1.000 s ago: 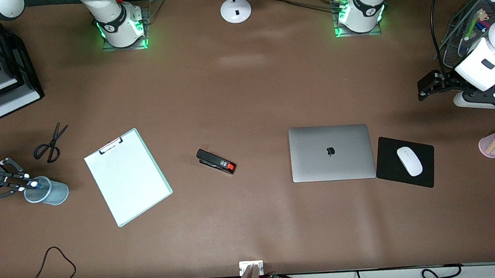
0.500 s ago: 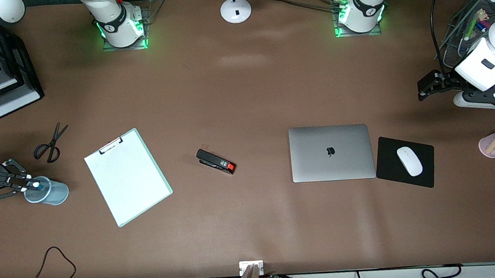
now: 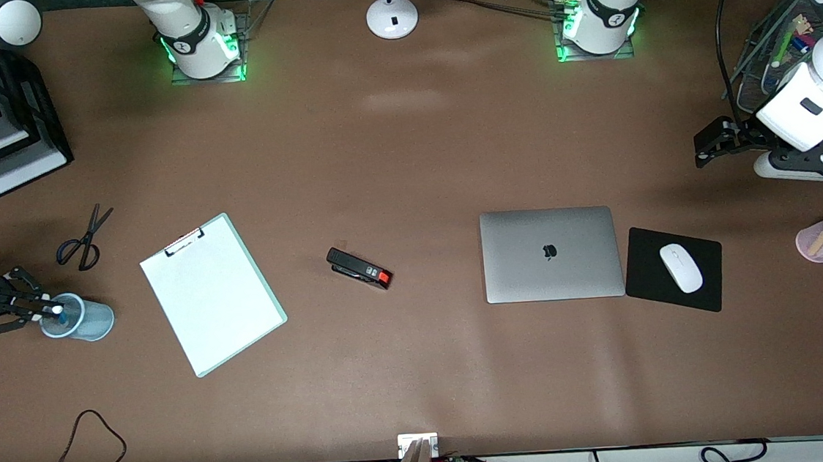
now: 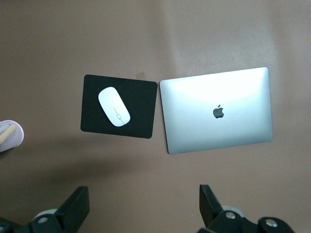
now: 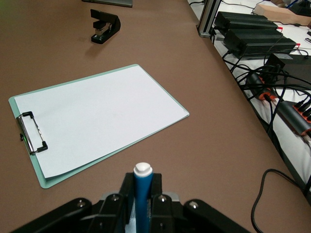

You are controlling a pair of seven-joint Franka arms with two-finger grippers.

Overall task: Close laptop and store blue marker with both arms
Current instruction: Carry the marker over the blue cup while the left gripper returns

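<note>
- The blue marker (image 5: 143, 191) stands pinched between the right gripper's (image 3: 50, 311) fingers, its white tip up, right at the rim of a light-blue cup (image 3: 84, 319) that stands at the right arm's end of the table.
- In the right wrist view the marker's blue barrel rises between the two black fingers (image 5: 127, 187), which press against it on both sides.
- The laptop (image 3: 550, 253) lies shut and flat on the brown table (image 3: 406, 158), its lid with the dark apple logo facing up, toward the left arm's end.
- Just beside the laptop sits a black mouse pad (image 3: 643, 275) with a white mouse (image 3: 681, 267) on it; pad and laptop edge look almost touching.
- The left gripper (image 3: 711, 143) hangs in the air over bare table near the left arm's end; the left arm waits there. The left wrist view shows its two black fingers (image 4: 77, 206) spread wide with nothing between them, and the laptop (image 4: 217, 110) and mouse pad (image 4: 141, 104) below.
- A pink cup (image 3: 820, 243) of pens stands at the table's edge, toward the left arm's end.
- A black stapler (image 3: 359, 268) with a red end lies between the laptop and a pale green clipboard (image 3: 212, 294) holding white paper.
- Black scissors (image 3: 83, 238) lie farther from the front camera than the blue cup.
</note>
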